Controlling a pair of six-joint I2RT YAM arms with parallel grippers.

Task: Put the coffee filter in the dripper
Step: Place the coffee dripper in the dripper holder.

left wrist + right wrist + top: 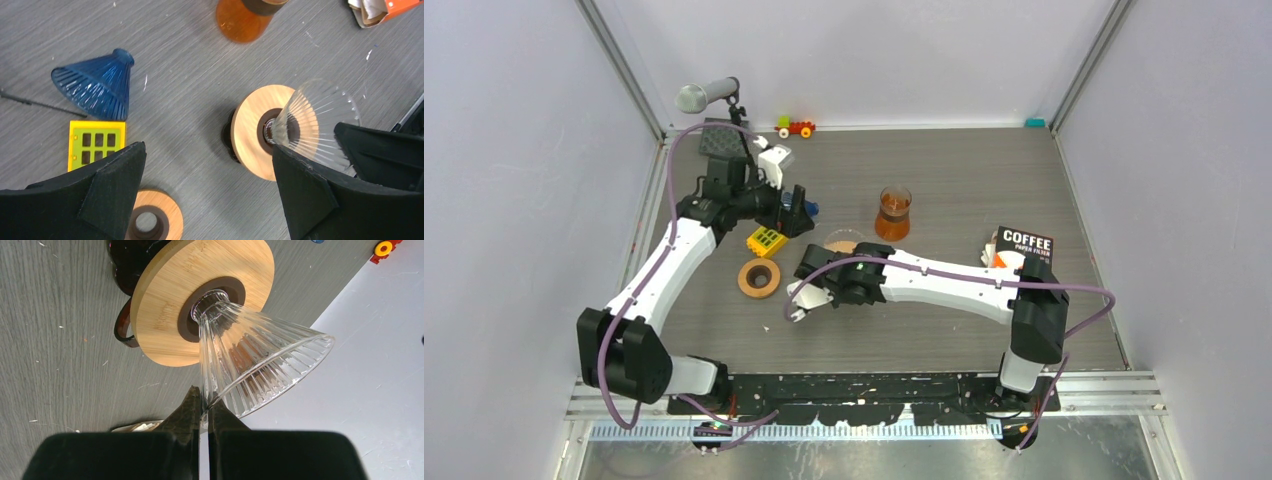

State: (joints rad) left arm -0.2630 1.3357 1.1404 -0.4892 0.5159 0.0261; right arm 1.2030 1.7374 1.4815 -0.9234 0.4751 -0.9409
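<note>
- We've got the right gripper pinching the rim of the clear ribbed glass dripper with its round bamboo collar.
- Our left gripper hangs wide open.
- The white paper coffee filters sit in their black-and-orange pack, well apart.

left claw — spread wide | right claw — pinched closed

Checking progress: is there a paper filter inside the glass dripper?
No, the glass dripper is see-through and empty, its rim pinched by the right gripper.

The ribbed dripper is clear, its collar tan wood, the other ribbed cone blue.
</note>
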